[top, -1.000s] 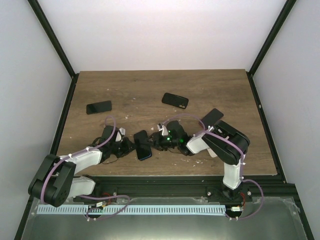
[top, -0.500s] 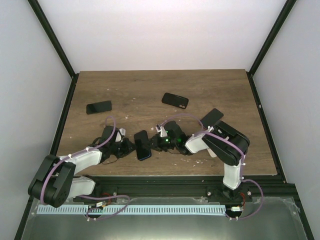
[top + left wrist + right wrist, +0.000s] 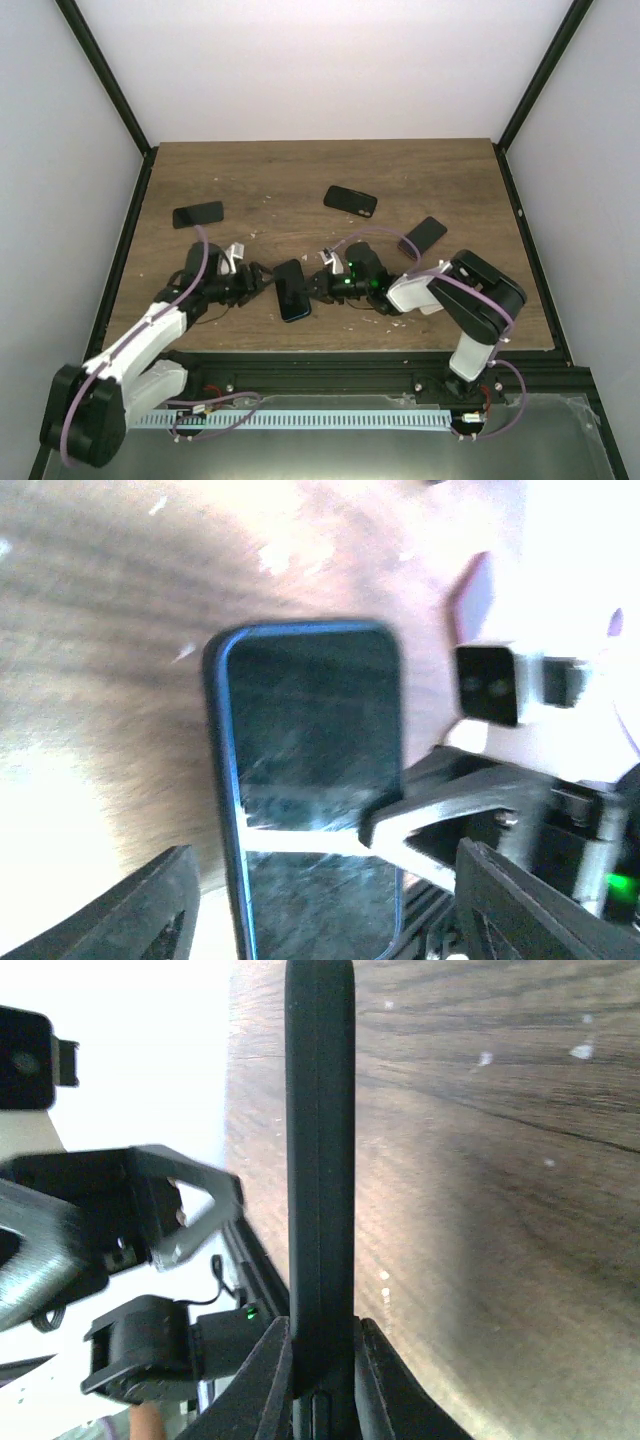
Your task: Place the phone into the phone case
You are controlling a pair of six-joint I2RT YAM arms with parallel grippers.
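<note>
phone (image 3: 292,290): near the front of the bench (image 3: 450,180), between the 2 arms. case (image 3: 218,740): blue rim round the screen; cannot tell if fully seated. right pincer (image 3: 320,1385): clamped across the phone's thickness. left pincer (image 3: 325,880): apart, beside the phone. handling: right should brace firmly; left should press the corners squarely until the rim sits flush.

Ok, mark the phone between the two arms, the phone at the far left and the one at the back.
middle phone (image 3: 291,290), top view, middle of its dark face.
left phone (image 3: 198,214), top view, middle of its dark face.
back phone (image 3: 350,201), top view, middle of its dark face.
</note>
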